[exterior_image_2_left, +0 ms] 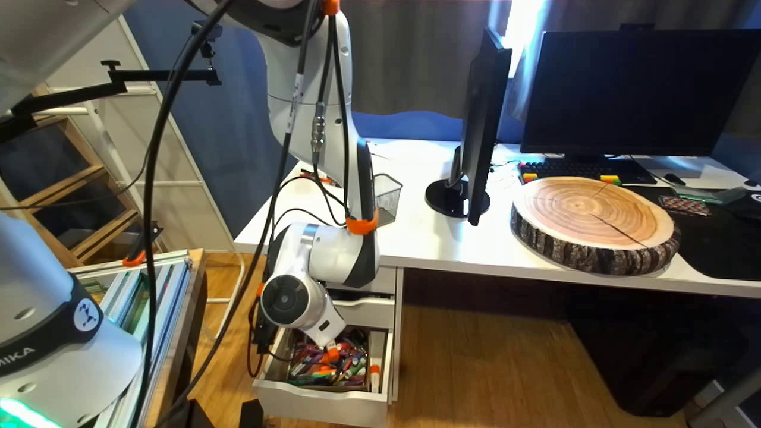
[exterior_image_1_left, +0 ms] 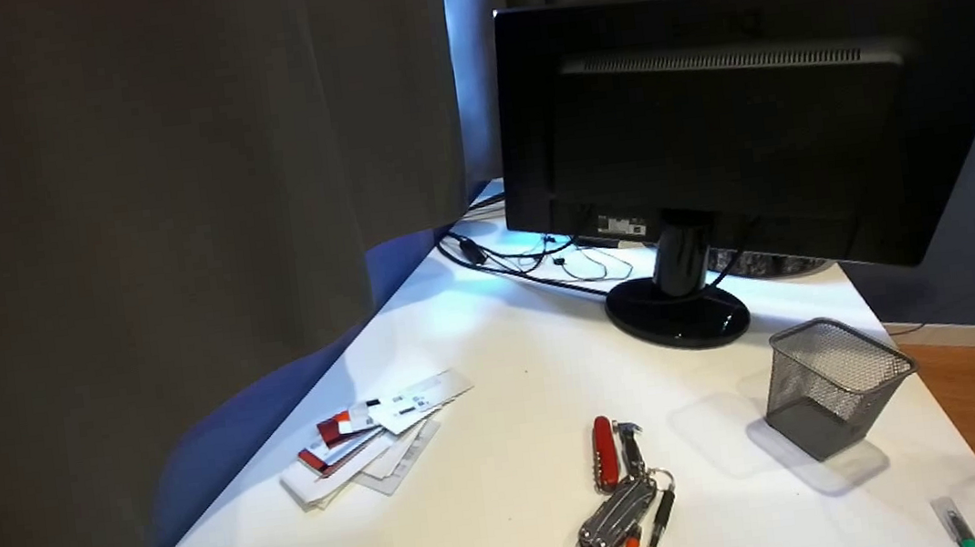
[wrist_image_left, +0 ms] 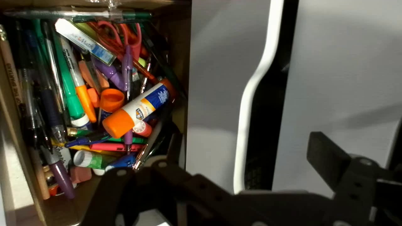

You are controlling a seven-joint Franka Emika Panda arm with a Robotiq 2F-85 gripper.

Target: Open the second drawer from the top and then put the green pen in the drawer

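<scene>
A pen with a green end (exterior_image_1_left: pixel 963 531) lies on the white desk, cut off by the lower right edge of an exterior view. A white drawer unit stands under the desk. Its second drawer front (exterior_image_2_left: pixel 365 315) has a curved top edge with a dark gap above it; I cannot tell if it is fully shut. The same front (wrist_image_left: pixel 216 94) crosses the wrist view. A lower drawer (exterior_image_2_left: pixel 321 401) is pulled out, full of pens, markers and glue sticks. My gripper (wrist_image_left: pixel 251 150) is open and empty, fingers either side of the curved edge. The wrist hides the fingers in an exterior view.
On the desk stand a mesh cup (exterior_image_1_left: pixel 831 390), a monitor (exterior_image_1_left: pixel 712 147), a multitool (exterior_image_1_left: pixel 618 517) and a pile of cards (exterior_image_1_left: pixel 378 442). A log slab (exterior_image_2_left: pixel 594 220) lies farther along. The pulled-out lower drawer juts out beneath the wrist. Cables hang along the arm.
</scene>
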